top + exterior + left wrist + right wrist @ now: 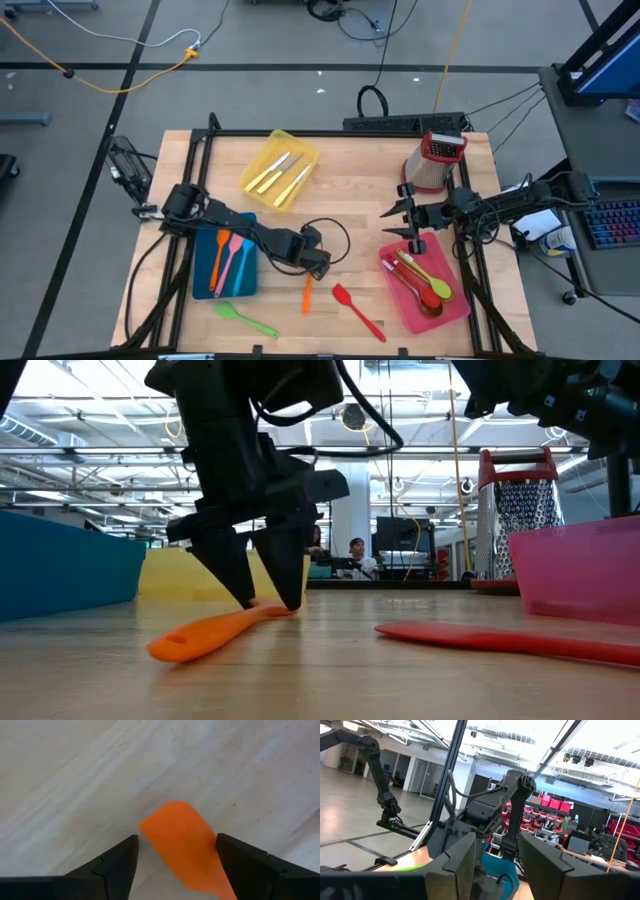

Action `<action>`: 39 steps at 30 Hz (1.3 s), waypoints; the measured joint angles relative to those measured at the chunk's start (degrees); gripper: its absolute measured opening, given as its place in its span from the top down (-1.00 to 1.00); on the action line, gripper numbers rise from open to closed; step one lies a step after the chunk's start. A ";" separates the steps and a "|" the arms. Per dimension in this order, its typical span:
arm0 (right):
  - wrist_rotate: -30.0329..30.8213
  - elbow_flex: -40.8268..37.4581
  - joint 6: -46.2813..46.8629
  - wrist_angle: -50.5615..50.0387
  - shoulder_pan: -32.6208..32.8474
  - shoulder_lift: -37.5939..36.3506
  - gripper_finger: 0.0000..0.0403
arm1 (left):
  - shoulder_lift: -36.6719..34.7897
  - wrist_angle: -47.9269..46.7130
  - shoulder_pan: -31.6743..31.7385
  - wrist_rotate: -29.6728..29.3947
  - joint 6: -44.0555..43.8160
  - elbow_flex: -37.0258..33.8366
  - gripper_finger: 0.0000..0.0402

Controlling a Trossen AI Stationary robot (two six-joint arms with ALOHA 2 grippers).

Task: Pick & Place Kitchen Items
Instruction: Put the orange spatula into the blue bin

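The left gripper (265, 603) has its jaws apart, one on each side of the orange spatula (205, 635), which lies flat on the table (350, 200) near the blue tray (203, 272). I judge this is the grasping step; next the jaws must close, then lift. The right gripper (408, 213) waits with jaws partly apart over the red tray (455, 311), holding nothing.

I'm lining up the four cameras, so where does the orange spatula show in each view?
High view: orange spatula on the bare wood at bottom centre, below the left hand.
Low view: lying at lower left, the hand's fingertips either side of it.
Left wrist view: centre, between the open fingers.
Right wrist view: not in it.
Shared landmark: the left hand.
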 joint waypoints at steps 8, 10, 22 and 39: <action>-0.09 0.00 -0.06 0.02 0.02 0.02 0.31 | 1.37 -1.61 0.00 -0.19 -3.05 0.06 -0.19; -0.09 0.00 -0.17 -0.01 0.01 0.02 0.31 | 1.28 -1.07 -0.02 -0.04 -3.35 -0.02 -0.09; -0.07 0.00 -0.20 -0.02 0.00 0.02 0.31 | 1.31 3.48 -0.11 1.04 -1.50 -0.16 0.66; -0.07 0.00 -0.20 -0.08 0.00 0.12 0.31 | -5.76 -4.19 -0.53 -2.98 1.22 2.82 0.90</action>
